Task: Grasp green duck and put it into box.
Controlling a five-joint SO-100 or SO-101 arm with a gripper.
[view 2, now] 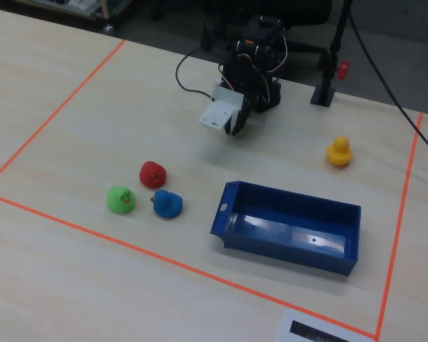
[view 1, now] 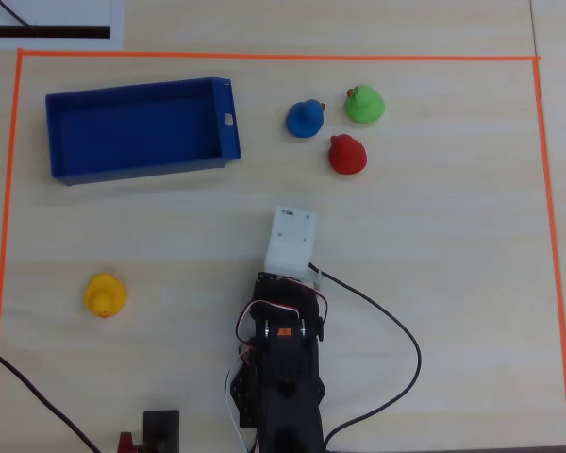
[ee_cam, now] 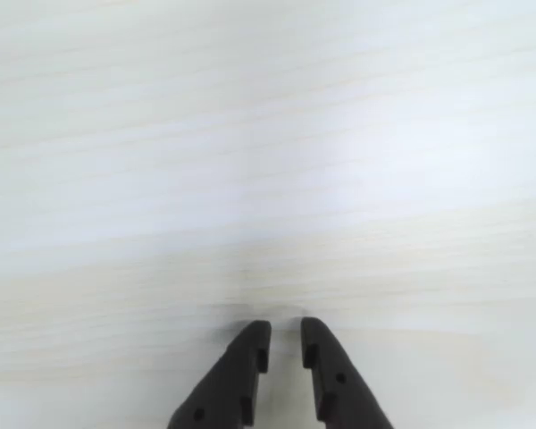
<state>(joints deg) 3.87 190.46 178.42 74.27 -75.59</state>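
The green duck point(view 1: 365, 104) sits on the pale wooden table at the far right in the overhead view, and at the near left in the fixed view point(view 2: 120, 199). The box point(view 1: 224, 118), a shallow blue tray, is empty and lies at the far left in the overhead view; it also shows in the fixed view point(view 2: 285, 249). My gripper point(ee_cam: 284, 326) hangs low over bare table near the arm's base, well short of the duck. Its fingers stand almost together with a narrow gap and hold nothing. In the overhead view a white camera mount point(view 1: 291, 241) hides it.
A blue duck point(view 1: 305, 119) and a red duck point(view 1: 346, 155) sit close beside the green one. A yellow duck point(view 1: 105, 295) sits alone at the near left. Orange tape point(view 1: 264, 56) frames the work area. A black cable point(view 1: 410, 349) loops right of the arm's base.
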